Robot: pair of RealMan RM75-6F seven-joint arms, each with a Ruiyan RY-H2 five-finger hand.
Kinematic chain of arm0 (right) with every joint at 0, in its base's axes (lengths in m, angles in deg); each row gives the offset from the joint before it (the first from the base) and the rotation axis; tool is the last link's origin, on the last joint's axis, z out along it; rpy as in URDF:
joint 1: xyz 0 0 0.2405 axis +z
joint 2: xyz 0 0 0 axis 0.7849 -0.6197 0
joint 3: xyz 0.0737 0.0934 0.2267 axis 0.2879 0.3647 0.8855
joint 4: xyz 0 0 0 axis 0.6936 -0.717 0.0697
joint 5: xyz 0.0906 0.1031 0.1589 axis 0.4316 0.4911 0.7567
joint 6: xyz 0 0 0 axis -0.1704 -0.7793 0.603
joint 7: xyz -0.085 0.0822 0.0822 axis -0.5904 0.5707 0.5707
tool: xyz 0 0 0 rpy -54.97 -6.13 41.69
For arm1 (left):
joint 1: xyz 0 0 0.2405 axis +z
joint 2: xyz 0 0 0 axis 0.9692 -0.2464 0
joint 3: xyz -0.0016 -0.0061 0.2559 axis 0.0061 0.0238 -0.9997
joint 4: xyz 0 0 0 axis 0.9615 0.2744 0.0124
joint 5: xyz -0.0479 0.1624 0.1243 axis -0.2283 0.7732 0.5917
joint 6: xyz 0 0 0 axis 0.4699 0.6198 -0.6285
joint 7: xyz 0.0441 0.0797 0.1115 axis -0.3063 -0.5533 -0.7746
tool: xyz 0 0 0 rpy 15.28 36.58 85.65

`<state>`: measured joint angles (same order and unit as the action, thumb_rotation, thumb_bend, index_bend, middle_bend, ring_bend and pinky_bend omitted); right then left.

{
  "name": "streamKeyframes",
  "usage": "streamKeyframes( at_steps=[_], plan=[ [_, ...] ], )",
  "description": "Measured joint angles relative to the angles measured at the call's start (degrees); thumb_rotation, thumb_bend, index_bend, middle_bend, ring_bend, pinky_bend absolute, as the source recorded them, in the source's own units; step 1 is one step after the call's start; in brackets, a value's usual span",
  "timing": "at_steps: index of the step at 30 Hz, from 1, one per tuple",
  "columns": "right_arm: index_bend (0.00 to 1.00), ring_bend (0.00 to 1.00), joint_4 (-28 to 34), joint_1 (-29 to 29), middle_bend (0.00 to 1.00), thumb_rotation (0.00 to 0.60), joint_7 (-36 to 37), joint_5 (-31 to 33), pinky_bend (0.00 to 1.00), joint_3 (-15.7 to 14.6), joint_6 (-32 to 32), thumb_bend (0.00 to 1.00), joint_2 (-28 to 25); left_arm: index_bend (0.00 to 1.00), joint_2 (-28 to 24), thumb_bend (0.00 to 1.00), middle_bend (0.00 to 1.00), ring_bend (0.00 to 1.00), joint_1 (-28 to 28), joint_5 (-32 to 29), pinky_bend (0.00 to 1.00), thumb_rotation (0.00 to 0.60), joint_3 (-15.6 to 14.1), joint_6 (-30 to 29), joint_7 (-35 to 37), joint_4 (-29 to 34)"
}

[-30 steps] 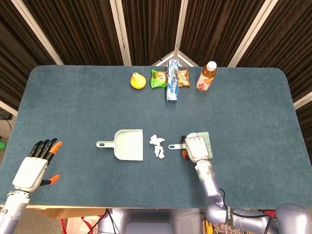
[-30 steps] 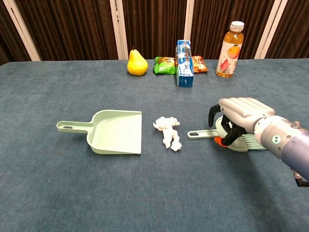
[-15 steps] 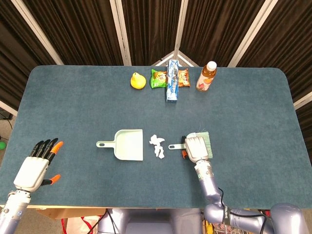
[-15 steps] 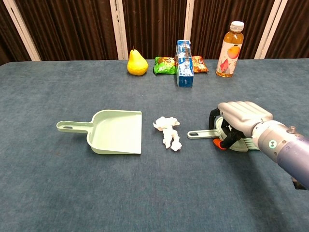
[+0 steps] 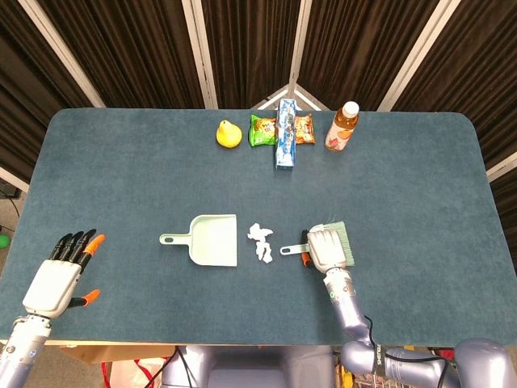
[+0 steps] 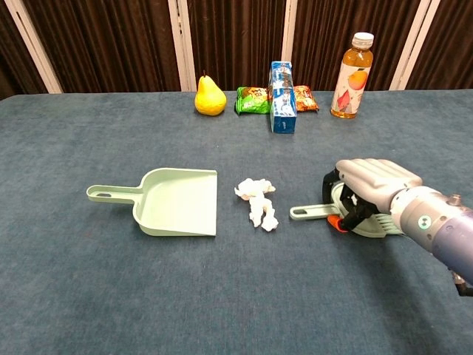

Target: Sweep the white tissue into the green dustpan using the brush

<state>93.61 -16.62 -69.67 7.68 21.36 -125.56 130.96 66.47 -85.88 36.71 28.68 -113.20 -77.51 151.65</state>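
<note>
Nearest the robot, the left hand (image 5: 60,271) sits off the near-left corner of the blue table (image 5: 121,162), fingers spread and straight, holding nothing; only the head view catches it. Over on the right, the right hand (image 6: 369,188) is curled down over the brush (image 6: 347,214), fingers wrapped around the body of it just ahead of the bristles, so it has a grip on it. The brush handle (image 6: 307,211) pokes out to the left toward the tissue, tip near it but not touching.

The white tissue (image 6: 257,200) is a crumpled little clump in the middle of the table, sitting between the brush and the green dustpan (image 6: 177,202). It's just beside the dustpan's open edge, still on the cloth. The dustpan lies flat, handle pointing left.

Along the far edge there's a yellow pear (image 6: 209,95), a green snack packet (image 6: 253,100), a blue box (image 6: 281,86) lying lengthwise, an orange packet (image 6: 305,98) behind it, and a bottle (image 6: 351,66) of orange drink.
</note>
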Motion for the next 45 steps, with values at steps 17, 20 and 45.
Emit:
streamKeyframes(
  at_steps=[17,20,45],
  plan=[
    [0.87,0.93,19.8,-0.2,0.86,0.600,8.3,8.8,0.87,10.3,-0.5,0.43,-11.7,0.00,-0.1,0.00,0.00,0.00,-0.9,-1.0,0.00,0.600,0.1,1.8,-5.2,2.6],
    [0.87,0.93,21.3,-0.2,0.86,0.600,9.3,9.0,0.87,10.5,-1.0,0.43,-13.2,0.00,-0.1,0.00,0.00,0.00,-1.8,-1.3,0.00,0.600,0.6,2.7,-7.5,3.4],
    [0.87,0.93,24.5,1.1,0.86,0.600,12.6,12.0,0.87,8.8,-2.9,0.44,-19.4,0.41,11.9,0.32,0.99,0.95,-21.8,-39.7,0.99,0.600,14.0,13.4,-39.6,6.1]
  ],
)
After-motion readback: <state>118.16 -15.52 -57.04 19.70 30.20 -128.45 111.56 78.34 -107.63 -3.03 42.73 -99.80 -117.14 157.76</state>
